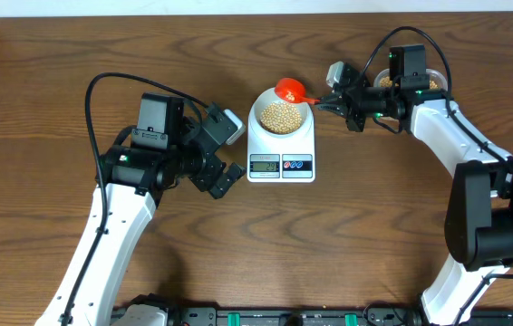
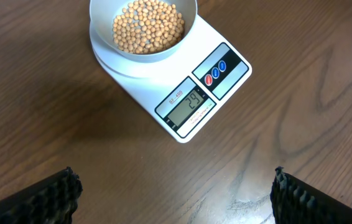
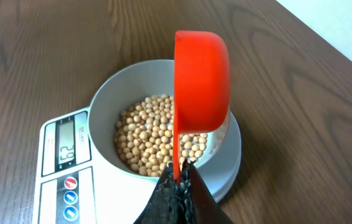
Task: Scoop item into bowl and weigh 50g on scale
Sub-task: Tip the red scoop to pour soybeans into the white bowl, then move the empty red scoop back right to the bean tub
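Left pincer (image 1: 230,152) gapes wide; right pincer (image 1: 325,101), arm reaching left, is pinched tight on a red scoop (image 1: 290,89).

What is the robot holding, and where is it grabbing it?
The right gripper pinches the red scoop by the end of its handle, the cup tipped over the bowl of beans. The left gripper is open and holds nothing.

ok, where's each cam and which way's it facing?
Overhead: above table, straight down; both arms, flat white digital scale between.
Left wrist: faces the scale; open left gripper at bottom corners.
Right wrist: behind right gripper, shut on red plastic scoop over pale round bowl of tan beans.
Shared: all show bowl on scale.
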Robot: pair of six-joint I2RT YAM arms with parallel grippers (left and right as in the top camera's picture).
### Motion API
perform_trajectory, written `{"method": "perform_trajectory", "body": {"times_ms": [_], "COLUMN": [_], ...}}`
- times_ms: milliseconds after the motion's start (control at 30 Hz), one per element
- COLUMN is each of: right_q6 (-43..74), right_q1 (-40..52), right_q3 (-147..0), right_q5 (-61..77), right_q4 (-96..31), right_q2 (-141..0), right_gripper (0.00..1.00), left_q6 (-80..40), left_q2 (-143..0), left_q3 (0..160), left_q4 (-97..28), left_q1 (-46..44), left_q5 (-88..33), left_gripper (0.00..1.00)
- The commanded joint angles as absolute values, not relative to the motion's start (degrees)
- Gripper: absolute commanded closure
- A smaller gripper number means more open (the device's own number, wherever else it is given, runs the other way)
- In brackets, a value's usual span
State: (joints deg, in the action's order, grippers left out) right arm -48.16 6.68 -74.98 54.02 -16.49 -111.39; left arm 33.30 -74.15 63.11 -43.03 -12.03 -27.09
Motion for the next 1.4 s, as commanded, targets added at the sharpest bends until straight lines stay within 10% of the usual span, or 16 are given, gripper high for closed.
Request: {"method": "perform_trajectory", "body": {"times_ms": [0, 700, 1367], "right_q6": [-48.97, -49.58, 1.67], "right_q1": [7.31, 8.19, -1.54], "right_q3": [-75.16, -75.16, -75.16], "right_q5": [54.28, 53.60, 50.76], "right_q4": [-16.10, -16.03, -16.36], "right_q2": [-109.38, -105.86, -100.29], "right_gripper": [0.99, 0.99, 0.99], "left_q6": [34.26, 34.26, 34.26], "left_q2": [-74.48, -74.48, -74.48], "left_q3": [64.36, 64.36, 64.36], "left_q4": [-43.03, -43.03, -43.03], "left_q1": [-11.79, -11.79, -11.79], "left_q5": [-27.62, -27.62, -27.64], "left_gripper": [0.00, 0.00, 0.00]}}
